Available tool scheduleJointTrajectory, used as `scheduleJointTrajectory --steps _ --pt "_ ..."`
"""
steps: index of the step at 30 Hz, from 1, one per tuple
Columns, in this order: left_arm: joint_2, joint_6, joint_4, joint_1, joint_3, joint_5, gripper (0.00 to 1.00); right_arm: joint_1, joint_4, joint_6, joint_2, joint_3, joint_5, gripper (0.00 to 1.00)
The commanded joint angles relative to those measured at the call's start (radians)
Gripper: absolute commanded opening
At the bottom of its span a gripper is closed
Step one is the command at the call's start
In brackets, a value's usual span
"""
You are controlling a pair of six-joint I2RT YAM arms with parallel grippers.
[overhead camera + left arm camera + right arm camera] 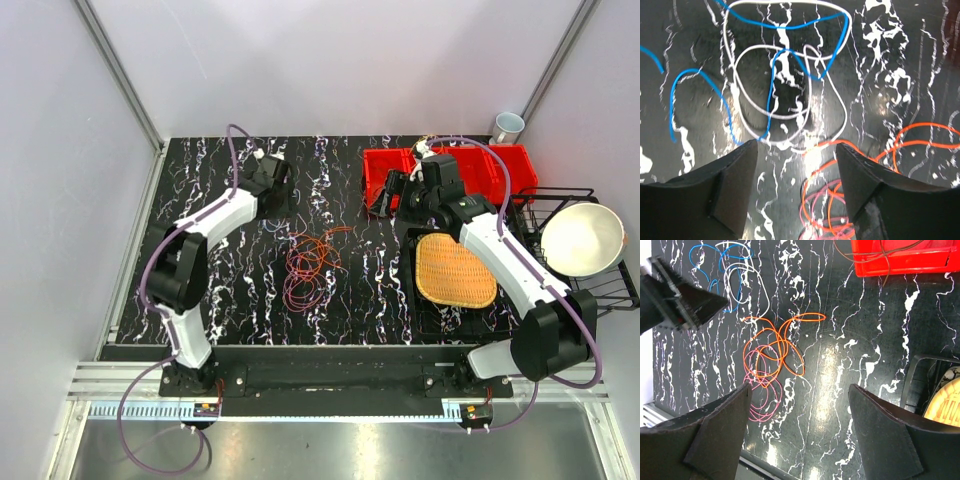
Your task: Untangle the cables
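Note:
The cables lie loose on the black marbled table. An orange cable and a pink cable overlap in a tangle at mid-table. In the left wrist view a blue cable crosses loops of a white cable, with the orange cable and the pink cable to the right. My left gripper is open and empty above them, at the back left. My right gripper is open and empty, high above the table, right of the orange cable and the pink cable.
Red bins stand at the back right, one holding a thin dark wire. A woven tray lies under the right arm. A black wire rack holds a white bowl. A mug stands in the far corner.

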Motion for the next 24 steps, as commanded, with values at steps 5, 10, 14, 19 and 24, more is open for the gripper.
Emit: scheduleJointTrajectory --steps 5,10,14,19,24 --pt "0.128 0.042 0.023 -0.002 0.113 -0.051 0.6 0.004 0.059 -0.016 -0.014 -0.005 -0.056 0.84" --pt "0.189 0.051 0.014 0.0 0.15 -0.062 0.32 0.006 0.062 -0.017 -0.007 -0.01 -0.063 0.84" --pt "0.173 0.06 0.009 0.0 0.168 -0.071 0.0 0.006 0.065 -0.016 -0.009 -0.011 -0.065 0.84" --pt "0.085 0.088 -0.126 -0.007 0.288 -0.028 0.0 0.007 0.065 -0.001 -0.021 -0.002 -0.076 0.84" --pt "-0.114 0.112 -0.278 -0.036 0.512 0.032 0.0 0.006 0.071 0.022 -0.046 -0.005 -0.074 0.84"
